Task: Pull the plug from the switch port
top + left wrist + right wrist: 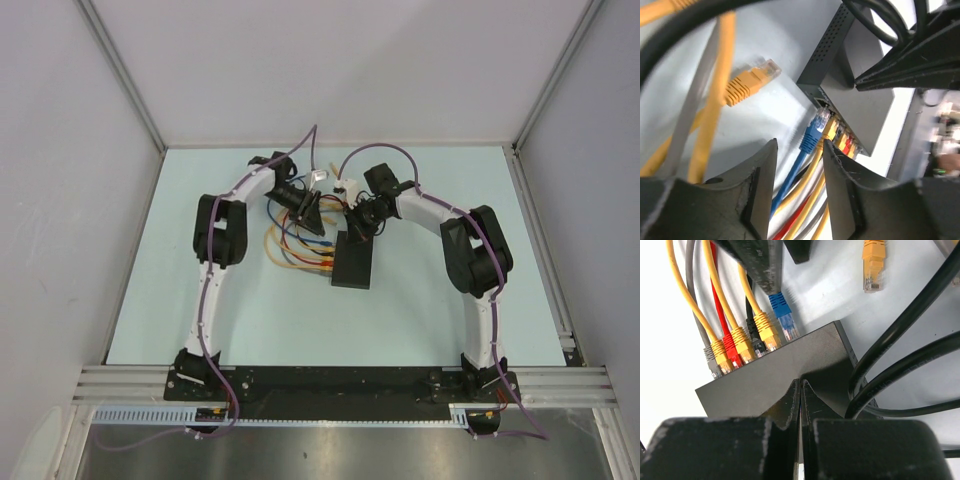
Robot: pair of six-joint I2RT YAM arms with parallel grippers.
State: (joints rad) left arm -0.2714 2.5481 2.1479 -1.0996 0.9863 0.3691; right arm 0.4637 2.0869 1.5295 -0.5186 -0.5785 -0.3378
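Switch (352, 262): flat black box lying on the light blue table (250, 320), mid-table between the two arms, with its port edge facing the left arm.
Blue plug (812, 135): at the end port of the row. Its clear tip is at the port mouth, and I cannot tell whether it is seated or free.
Other plugs: yellow, black, yellow, red, yellow and grey – side by side in the ports next to the blue one.
Loose orange plug (747, 82): lies on the table, apart from the switch and connected to nothing.
Left gripper (800, 147): released, with its jaws spread – the blue cable runs through the gap and the blue plug is just past the fingertips.
Right gripper (800, 385): clenched, fingers pressed together, with the tips down on the switch's top face around the middle of its width, toward the blue plug's end.
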